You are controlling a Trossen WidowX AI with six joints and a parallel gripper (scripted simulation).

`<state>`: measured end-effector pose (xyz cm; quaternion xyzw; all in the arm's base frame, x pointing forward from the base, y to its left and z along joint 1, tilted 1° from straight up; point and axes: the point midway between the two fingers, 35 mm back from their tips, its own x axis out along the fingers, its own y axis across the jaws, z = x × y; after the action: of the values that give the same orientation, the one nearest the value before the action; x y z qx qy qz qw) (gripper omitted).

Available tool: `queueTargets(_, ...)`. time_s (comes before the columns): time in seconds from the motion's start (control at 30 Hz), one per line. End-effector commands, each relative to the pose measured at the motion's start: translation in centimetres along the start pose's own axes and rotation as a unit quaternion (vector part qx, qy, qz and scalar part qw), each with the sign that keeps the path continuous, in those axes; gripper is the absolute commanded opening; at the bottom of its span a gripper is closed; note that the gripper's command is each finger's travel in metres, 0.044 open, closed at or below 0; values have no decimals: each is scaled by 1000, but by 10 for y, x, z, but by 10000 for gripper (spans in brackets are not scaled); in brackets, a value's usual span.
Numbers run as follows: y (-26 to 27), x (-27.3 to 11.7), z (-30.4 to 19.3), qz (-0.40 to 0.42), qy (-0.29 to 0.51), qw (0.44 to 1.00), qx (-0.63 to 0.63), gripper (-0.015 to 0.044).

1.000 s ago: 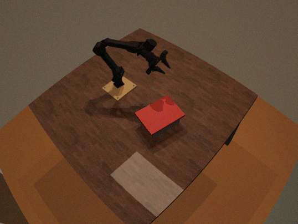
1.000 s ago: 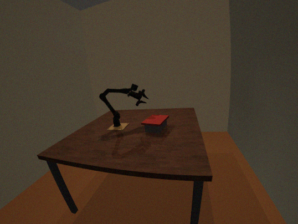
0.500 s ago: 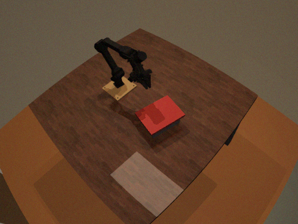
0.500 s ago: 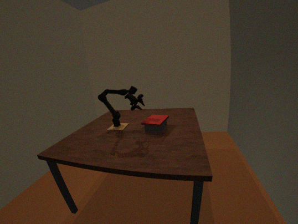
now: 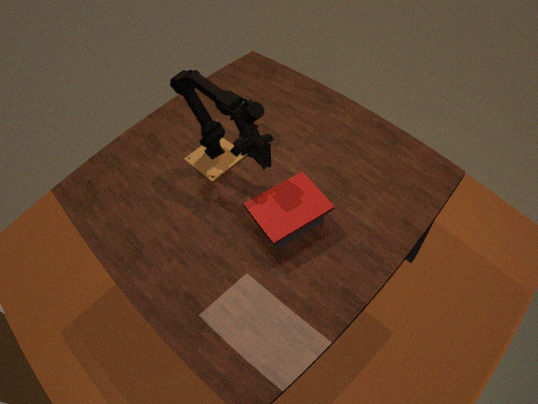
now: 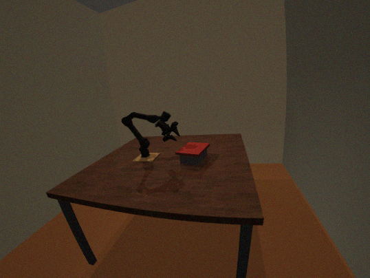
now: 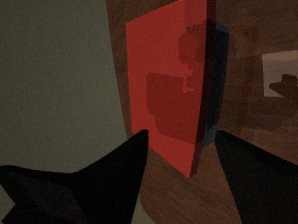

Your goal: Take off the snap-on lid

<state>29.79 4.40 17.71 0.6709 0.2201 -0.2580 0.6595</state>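
Top: high, tilted down; exterior: farther, beyond table edge; wrist: close, past tool; all share box.
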Motion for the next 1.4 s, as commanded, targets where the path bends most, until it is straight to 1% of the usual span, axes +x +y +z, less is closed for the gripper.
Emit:
queueTargets(0.0,-27,18,1,-6,0,1000,3,235)
queueTargets(0.27,-26,22,1,-6,0,1000,3,235)
queueTargets(1.37,-26,75,0,-4,0,1000,2,235)
